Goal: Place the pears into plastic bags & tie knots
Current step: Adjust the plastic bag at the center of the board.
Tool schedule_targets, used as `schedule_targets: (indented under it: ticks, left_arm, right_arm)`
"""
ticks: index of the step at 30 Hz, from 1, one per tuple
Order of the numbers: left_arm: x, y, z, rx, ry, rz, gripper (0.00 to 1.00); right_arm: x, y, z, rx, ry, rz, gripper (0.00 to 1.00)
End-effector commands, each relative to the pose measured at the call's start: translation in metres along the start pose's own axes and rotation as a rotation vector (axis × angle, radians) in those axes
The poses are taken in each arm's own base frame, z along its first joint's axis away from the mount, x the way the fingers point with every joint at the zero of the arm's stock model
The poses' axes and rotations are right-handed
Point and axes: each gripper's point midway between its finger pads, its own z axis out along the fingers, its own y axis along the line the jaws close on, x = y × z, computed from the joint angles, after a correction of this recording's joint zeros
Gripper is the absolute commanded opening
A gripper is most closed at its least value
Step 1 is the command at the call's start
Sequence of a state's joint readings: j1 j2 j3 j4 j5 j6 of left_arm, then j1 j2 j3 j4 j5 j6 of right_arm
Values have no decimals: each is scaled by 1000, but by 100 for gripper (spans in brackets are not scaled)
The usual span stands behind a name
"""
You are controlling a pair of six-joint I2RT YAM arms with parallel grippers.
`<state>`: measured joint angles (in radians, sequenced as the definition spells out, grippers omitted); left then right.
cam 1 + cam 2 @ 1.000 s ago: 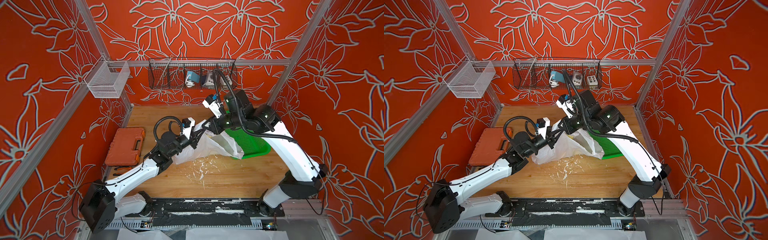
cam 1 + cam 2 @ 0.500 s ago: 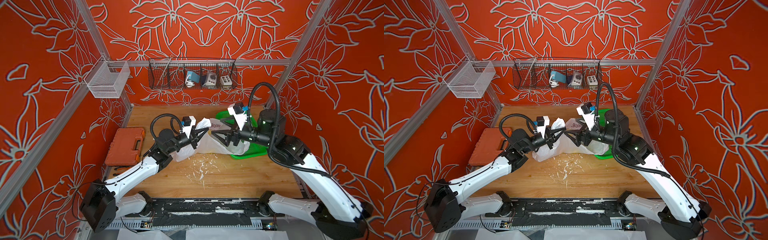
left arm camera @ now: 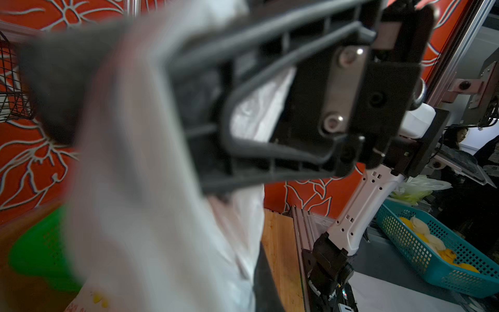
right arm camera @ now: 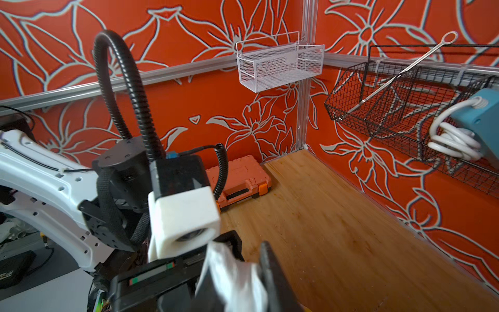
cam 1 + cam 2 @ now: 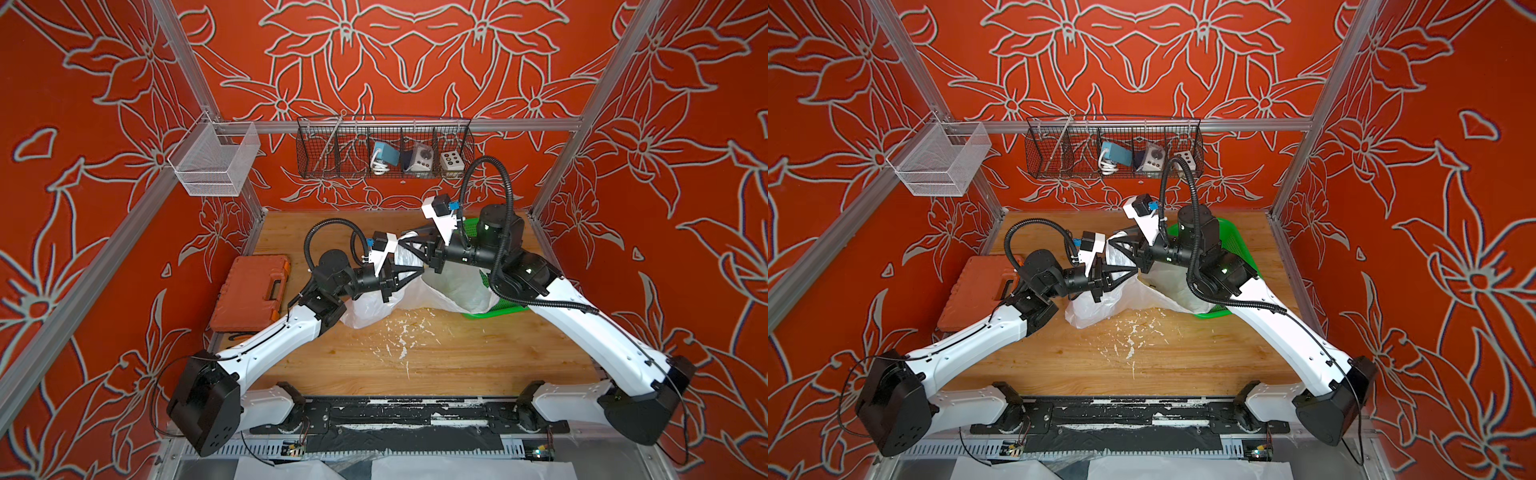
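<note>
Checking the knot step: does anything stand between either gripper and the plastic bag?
Nothing visible does. The left gripper is shut on the upper folds of the plastic bag, and the right gripper is still closing on them.

Bag's inside and basket mostly out of sight

At centre frame in both top views, the thin white translucent plastic bag (image 5: pixel 453 286) hides its contents, and the right arm (image 5: pixel 590 320) covers most of the green mesh plastic basket (image 5: pixel 482 314). The left wrist view blurs the bag, and the picture's edge cuts off the right gripper (image 4: pixel 243 259).
</note>
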<state>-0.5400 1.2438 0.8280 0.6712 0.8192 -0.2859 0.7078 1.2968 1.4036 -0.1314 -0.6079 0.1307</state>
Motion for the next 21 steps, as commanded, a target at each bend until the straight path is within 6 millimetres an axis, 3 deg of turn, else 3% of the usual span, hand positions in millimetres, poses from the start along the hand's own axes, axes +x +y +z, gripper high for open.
schedule_targets:
  ticks: [1,2,4,6,9,12,21]
  left_arm:
    - [-2,5,-10,0,-10,-21,0]
    - [-5,10,-15,-32,-20,-19,10]
    - [-15,20,-27,-142,-76,16,53]
    - [-33,29,-44,-280,-168,74,66]
    - [-58,30,-62,-397,-262,157,72]
    - [-78,24,-65,-445,-308,231,76]
    - [-85,29,-25,-489,-290,345,79]
  right_arm:
    - [-41,0,-11,3,-103,18,0]
    - [-44,-11,-12,67,-98,68,0]
    - [-42,-39,-15,232,-46,199,0]
    - [-37,-52,-17,314,-17,283,0]
    - [-27,-62,-17,375,24,383,0]
    - [-18,-69,-11,404,61,427,0]
    - [-20,-63,2,387,97,427,0]
